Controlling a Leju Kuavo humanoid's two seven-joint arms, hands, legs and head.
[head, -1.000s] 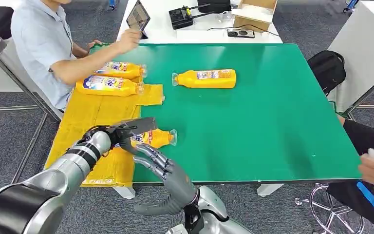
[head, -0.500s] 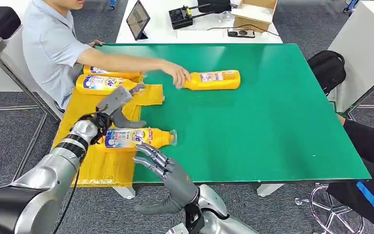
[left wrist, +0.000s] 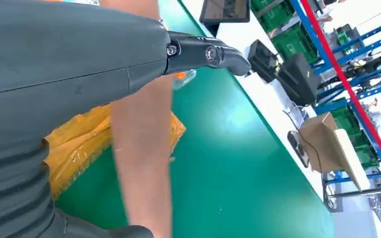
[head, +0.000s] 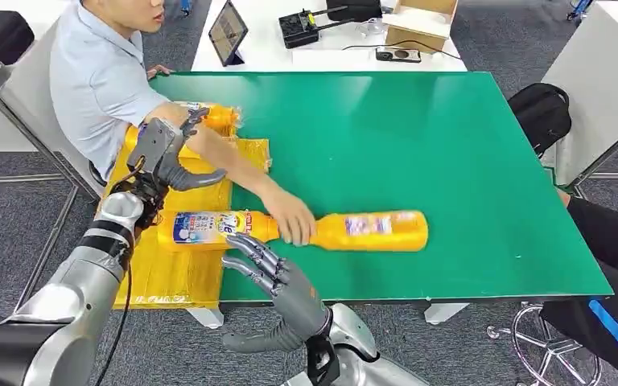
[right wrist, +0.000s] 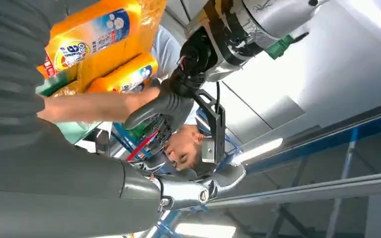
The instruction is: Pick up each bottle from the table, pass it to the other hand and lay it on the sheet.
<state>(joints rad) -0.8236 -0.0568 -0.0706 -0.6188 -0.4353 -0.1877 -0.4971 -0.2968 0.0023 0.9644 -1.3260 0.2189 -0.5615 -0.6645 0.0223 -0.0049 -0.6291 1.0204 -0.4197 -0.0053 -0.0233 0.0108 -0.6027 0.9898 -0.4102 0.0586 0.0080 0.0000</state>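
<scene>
A yellow bottle [head: 209,227] with a blue label lies on the yellow sheet [head: 157,277], its cap toward the green table [head: 451,161]. My left hand [head: 165,153] hovers above the sheet behind that bottle, fingers apart and holding nothing. My right hand [head: 269,277] stands open at the table's front edge, just in front of the bottle's neck. A person's hand [head: 294,225] rests on the neck end of a second bottle [head: 370,231] lying on the table. Another bottle [head: 217,118] lies at the sheet's far end, partly hidden by the person's arm. In the right wrist view, the nearest bottle [right wrist: 92,32] is close by.
The person sits at the table's left side, with a forearm [left wrist: 144,148] reaching across the sheet under my left hand. A white desk [head: 330,48] behind holds a tablet [head: 228,32], a black device and a cardboard box. A black bag [head: 541,112] sits at the right.
My left hand has moved away from the bottle on the sheet and lifted back toward the far end. The person has dragged the far bottle to the table's front. My right hand has stayed put.
</scene>
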